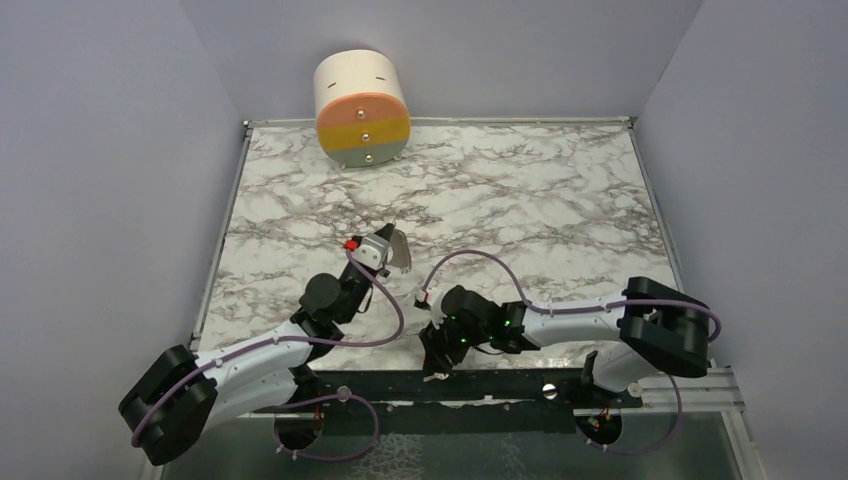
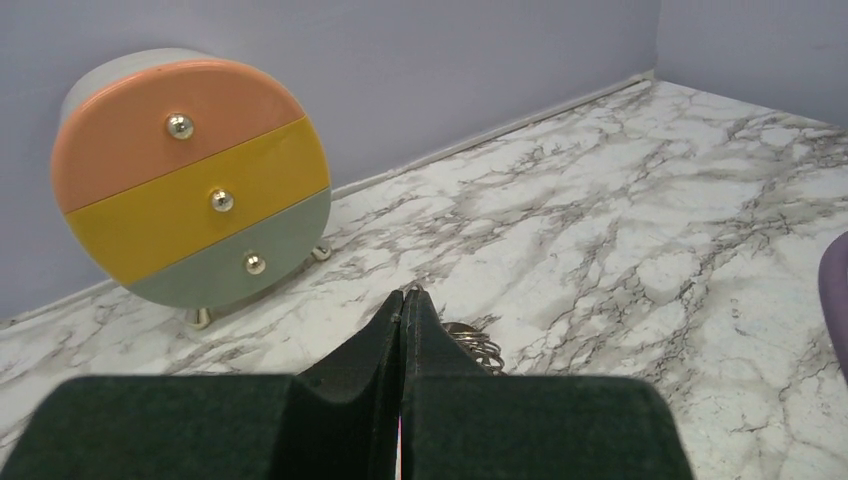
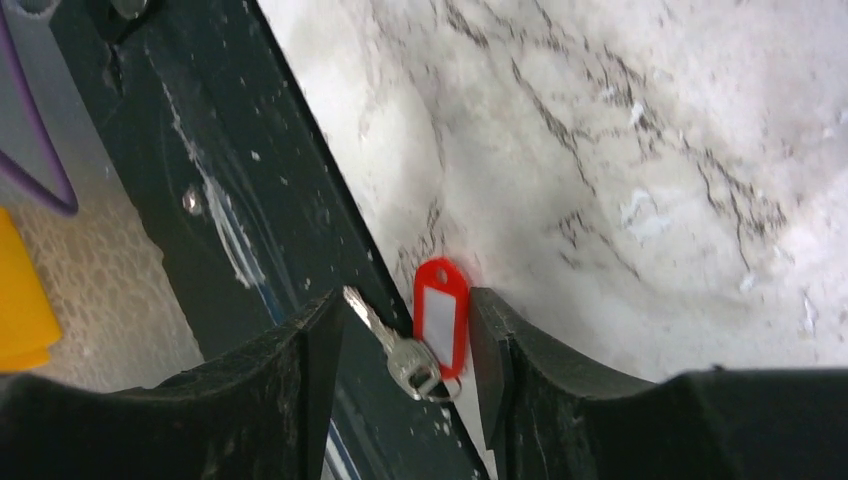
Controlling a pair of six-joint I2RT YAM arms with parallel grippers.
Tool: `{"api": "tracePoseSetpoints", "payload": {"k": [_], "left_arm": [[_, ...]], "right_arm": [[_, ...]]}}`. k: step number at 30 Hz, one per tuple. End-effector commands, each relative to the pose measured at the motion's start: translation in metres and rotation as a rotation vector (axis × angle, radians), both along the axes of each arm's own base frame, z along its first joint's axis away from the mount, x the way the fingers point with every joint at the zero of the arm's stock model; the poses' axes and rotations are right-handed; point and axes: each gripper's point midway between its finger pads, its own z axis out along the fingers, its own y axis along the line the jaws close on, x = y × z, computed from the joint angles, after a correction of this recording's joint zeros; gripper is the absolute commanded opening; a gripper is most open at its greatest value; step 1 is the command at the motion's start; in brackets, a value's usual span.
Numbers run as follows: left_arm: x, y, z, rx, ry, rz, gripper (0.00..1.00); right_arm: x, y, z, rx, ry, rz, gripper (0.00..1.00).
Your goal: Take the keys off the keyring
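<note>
My left gripper (image 1: 392,250) hovers over the marble table (image 1: 520,200), left of centre. In the left wrist view its jaws (image 2: 404,298) are pressed shut, with a thin wire of the metal keyring (image 2: 474,345) showing at their tip and its coils just right of the fingers. My right gripper (image 1: 437,352) is at the table's front edge. In the right wrist view it is open (image 3: 405,300) and straddles a silver key (image 3: 393,345) and a red plastic tag (image 3: 441,316), joined by a small ring (image 3: 447,386). They lie across the table's edge, the tag right against the right-hand finger.
A round drawer box (image 1: 362,110) with orange, yellow and grey-green fronts stands at the back left, also in the left wrist view (image 2: 190,180). A dark rail (image 3: 200,200) runs along the front edge. Walls close in three sides. Purple cables loop from both arms.
</note>
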Motion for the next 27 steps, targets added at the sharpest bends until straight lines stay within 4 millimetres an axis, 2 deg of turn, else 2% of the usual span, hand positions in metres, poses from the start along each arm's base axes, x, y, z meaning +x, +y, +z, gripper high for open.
{"api": "tracePoseSetpoints", "payload": {"k": [1,5,8,20,27], "left_arm": [[-0.004,0.015,0.025,-0.069,-0.073,0.046,0.0],[-0.008,0.025,0.034,-0.082,-0.107,0.067,0.0],[-0.011,0.029,0.04,-0.082,-0.13,0.075,0.0],[-0.013,0.022,0.04,-0.087,-0.129,0.035,0.0],[-0.014,0.022,0.04,-0.1,-0.124,0.03,0.0]], "right_arm": [[0.008,-0.012,-0.029,-0.179,-0.015,-0.06,0.49],[0.009,-0.025,-0.051,-0.325,0.006,-0.117,0.45],[0.004,-0.032,-0.059,-0.371,0.022,-0.135,0.45],[0.01,-0.068,-0.05,-0.416,-0.011,-0.296,0.45],[-0.005,-0.068,-0.056,-0.417,0.028,-0.266,0.45]]}}
